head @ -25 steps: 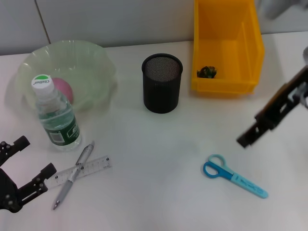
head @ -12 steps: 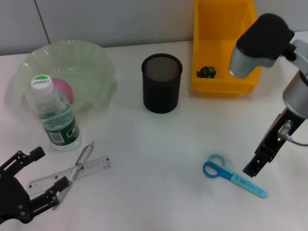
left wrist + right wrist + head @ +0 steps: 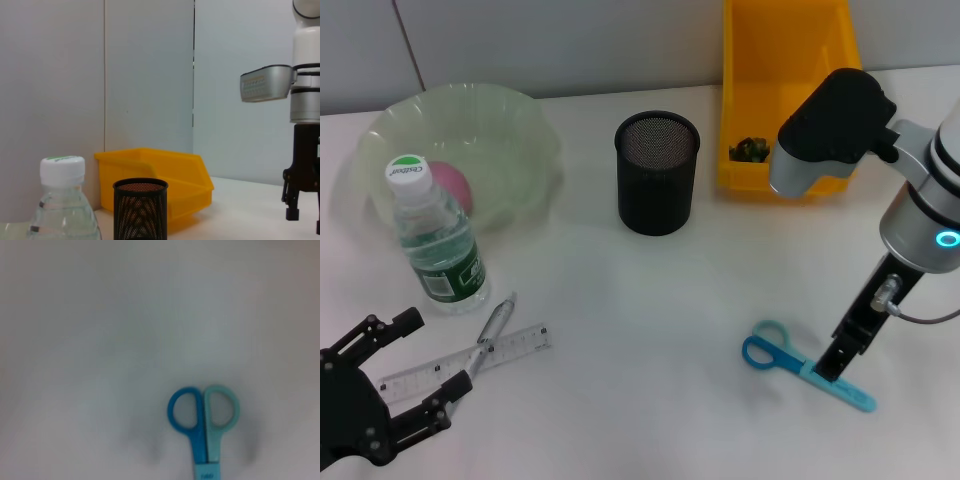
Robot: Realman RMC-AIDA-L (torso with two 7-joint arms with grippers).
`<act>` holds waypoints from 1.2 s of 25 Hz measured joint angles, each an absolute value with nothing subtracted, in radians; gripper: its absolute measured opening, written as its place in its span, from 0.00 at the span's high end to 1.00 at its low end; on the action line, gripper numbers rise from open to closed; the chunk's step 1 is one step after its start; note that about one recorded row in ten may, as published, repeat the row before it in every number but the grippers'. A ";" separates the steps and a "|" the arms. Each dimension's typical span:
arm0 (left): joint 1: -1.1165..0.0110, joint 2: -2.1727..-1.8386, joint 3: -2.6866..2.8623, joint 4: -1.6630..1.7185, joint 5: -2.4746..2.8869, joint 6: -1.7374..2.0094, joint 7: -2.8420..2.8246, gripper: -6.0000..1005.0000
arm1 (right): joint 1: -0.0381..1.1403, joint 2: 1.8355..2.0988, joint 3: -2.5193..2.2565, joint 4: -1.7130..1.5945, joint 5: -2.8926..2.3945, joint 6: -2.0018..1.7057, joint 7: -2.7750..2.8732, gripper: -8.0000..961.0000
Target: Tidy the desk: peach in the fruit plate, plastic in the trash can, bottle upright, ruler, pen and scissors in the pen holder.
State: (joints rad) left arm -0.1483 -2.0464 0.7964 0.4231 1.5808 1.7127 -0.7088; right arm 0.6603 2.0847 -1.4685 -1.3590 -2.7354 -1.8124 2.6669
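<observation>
Two grippers out: my right gripper point(image 3: 838, 362) hangs directly over the scissors point(image 3: 807, 367), fingers wide apart, nothing held. Left gripper point(image 3: 395, 375) wide open beside the ruler point(image 3: 465, 364) and pen point(image 3: 472, 361). Step in hand, I judge: scissors pickup; next, descend, close, carry to the pen holder point(image 3: 657, 171).

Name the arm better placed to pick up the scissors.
Right. The right gripper hangs directly over the scissors, while the left gripper sits across the desk beside the ruler and pen.
</observation>
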 joint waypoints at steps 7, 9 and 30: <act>-0.152 -2.046 0.796 0.424 1.582 1.712 -0.709 0.16 | 0.671 2.085 -1.519 -1.307 -2.730 -1.745 2.687 0.13; -0.153 -2.045 0.796 0.424 1.582 1.711 -0.709 0.16 | 0.671 2.086 -1.545 -1.301 -2.730 -1.732 2.699 0.13; -0.161 -2.043 0.796 0.425 1.585 1.700 -0.708 0.16 | 0.663 2.090 -1.635 -1.273 -2.720 -1.672 2.758 0.13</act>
